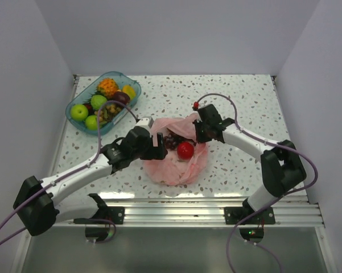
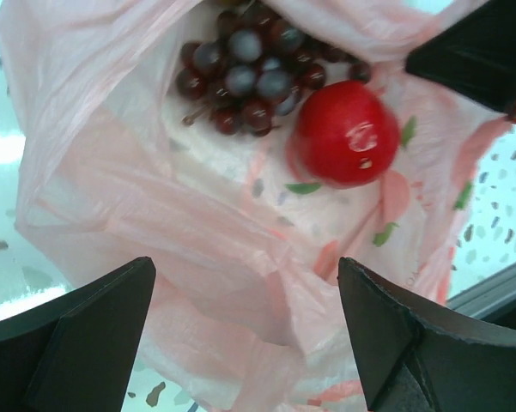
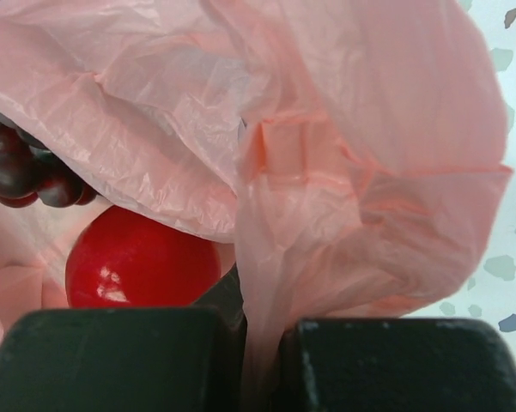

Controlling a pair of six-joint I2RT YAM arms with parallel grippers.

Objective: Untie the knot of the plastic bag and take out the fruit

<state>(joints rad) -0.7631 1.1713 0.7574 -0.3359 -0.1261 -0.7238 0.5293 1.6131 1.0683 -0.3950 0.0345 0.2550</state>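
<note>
The pale-pink plastic bag [image 1: 176,168] lies open mid-table; no knot shows. Inside it lie a bunch of dark purple grapes [image 1: 172,141] and a round red fruit [image 1: 185,150]. My left gripper [image 1: 159,149] is open at the bag's left side; in the left wrist view its jaws [image 2: 245,283] stand wide apart over the bag's plastic [image 2: 154,197], with the grapes [image 2: 245,73] and red fruit [image 2: 347,133] beyond. My right gripper [image 1: 198,132] is shut on a fold of the bag [image 3: 369,172] at its far right edge [image 3: 262,343]; the red fruit [image 3: 142,262] and grapes [image 3: 26,172] show to the left.
A clear blue tray [image 1: 115,74] stands at the back left holding green apples [image 1: 78,112], a small pineapple [image 1: 107,86] and other fruit. An aluminium rail runs along the table's near edge [image 1: 216,207]. Walls close in on both sides.
</note>
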